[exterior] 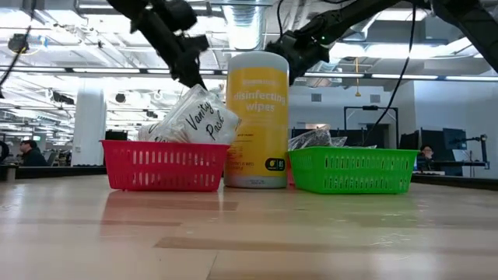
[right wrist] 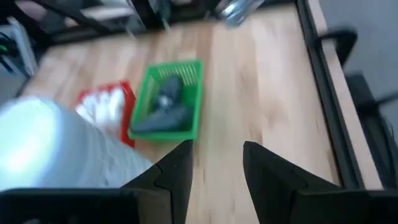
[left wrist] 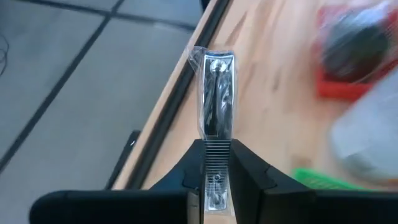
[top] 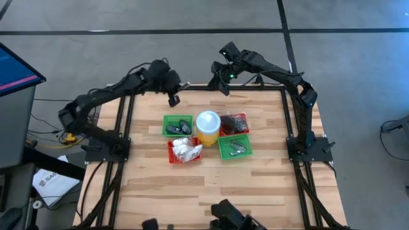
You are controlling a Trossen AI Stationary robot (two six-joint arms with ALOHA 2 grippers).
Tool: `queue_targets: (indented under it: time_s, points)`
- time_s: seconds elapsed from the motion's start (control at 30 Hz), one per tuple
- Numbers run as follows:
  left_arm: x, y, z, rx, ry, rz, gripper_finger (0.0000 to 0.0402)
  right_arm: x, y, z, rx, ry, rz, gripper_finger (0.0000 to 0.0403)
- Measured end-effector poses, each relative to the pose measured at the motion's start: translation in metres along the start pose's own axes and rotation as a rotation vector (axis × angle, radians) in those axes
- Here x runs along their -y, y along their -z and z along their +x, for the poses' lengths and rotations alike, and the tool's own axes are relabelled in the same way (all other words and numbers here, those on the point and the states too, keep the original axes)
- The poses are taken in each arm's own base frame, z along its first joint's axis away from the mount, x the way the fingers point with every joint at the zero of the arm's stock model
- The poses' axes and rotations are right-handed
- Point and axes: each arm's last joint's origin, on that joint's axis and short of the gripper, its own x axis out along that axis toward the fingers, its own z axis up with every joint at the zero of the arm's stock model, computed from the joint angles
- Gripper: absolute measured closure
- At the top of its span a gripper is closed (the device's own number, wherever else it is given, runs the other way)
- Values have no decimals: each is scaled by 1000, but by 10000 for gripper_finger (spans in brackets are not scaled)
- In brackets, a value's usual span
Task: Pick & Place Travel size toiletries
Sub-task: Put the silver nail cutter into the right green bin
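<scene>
A small silvery metal piece in clear wrap [left wrist: 216,93], one of the travel size toiletries, sticks out ahead of my left gripper [left wrist: 216,165], which is shut on it. That gripper [top: 173,98] hangs above the table's far edge, left of centre. My right gripper [right wrist: 214,168] is open with nothing between its fingers, and hovers over the far edge [top: 223,84] beyond the baskets. Dark round pieces fill the far red basket [top: 234,122]. White packets stand in the near red basket [top: 184,151]. Metal pieces lie in the near green basket [top: 234,147]. My left gripper pinches the wrapped metal piece by its rear end [left wrist: 216,148] between its two fingers [left wrist: 245,169]. The piece runs along the fingers and juts out past their tips. The fingers slant down toward the table's far edge, and the piece is lifted clear of the table.
A yellow tub with a white lid [top: 208,126] stands among the baskets. A far green basket [top: 177,125] holds dark items. The near half of the wooden table [top: 211,191] lies in front of the baskets. Black frame rails [top: 121,115] run along the table's sides.
</scene>
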Motion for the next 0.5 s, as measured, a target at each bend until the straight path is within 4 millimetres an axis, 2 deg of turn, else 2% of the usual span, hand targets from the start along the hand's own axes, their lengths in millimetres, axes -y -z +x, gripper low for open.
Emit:
queue_targets:
  time_s: [0.17, 0.3, 0.5]
  points:
    - [21, 9, -28, 125, 42, -57, 371, -15, -12, 7, 59, -73, -53, 272]
    - [37, 14, -46, 212, 72, -98, 369, -31, -21, 6, 94, -136, -87, 272]
    - [62, 17, -62, 339, 145, -129, 368, -59, -34, 8, 141, -246, -134, 272]
